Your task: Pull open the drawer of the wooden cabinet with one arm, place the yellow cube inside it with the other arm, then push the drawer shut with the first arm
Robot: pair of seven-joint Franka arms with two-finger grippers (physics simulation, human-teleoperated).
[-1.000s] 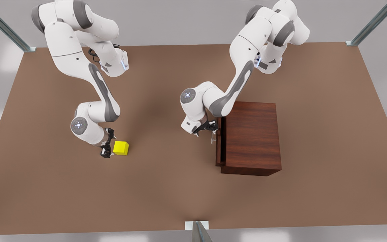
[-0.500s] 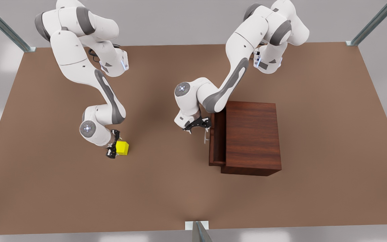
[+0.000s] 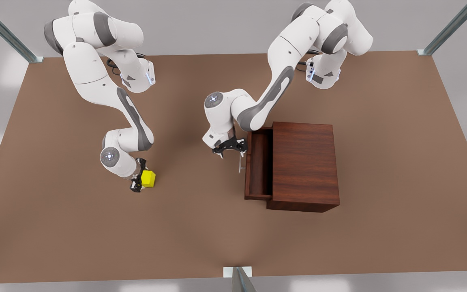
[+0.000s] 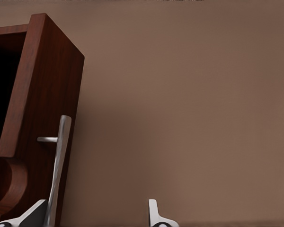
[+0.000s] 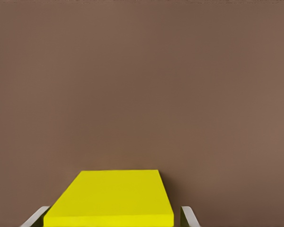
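Drawer (image 3: 258,166) part-way out of cabinet (image 3: 304,164), toward the front view's left. Left gripper (image 3: 230,149) at the handle (image 3: 240,164), fingers spread, bar just beside one tip, not pinched. Risk: hooked hold slips off on further pull.

Right gripper (image 3: 140,181) straddles cube (image 3: 148,179) on table (image 3: 201,227), fingers open either side. Risk: uneven closing nudges or twists the cube.

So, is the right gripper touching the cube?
Cannot tell. In the right wrist view the right gripper straddles the cube: one finger stands clear, the other meets the cube's edge with no plain gap or contact.
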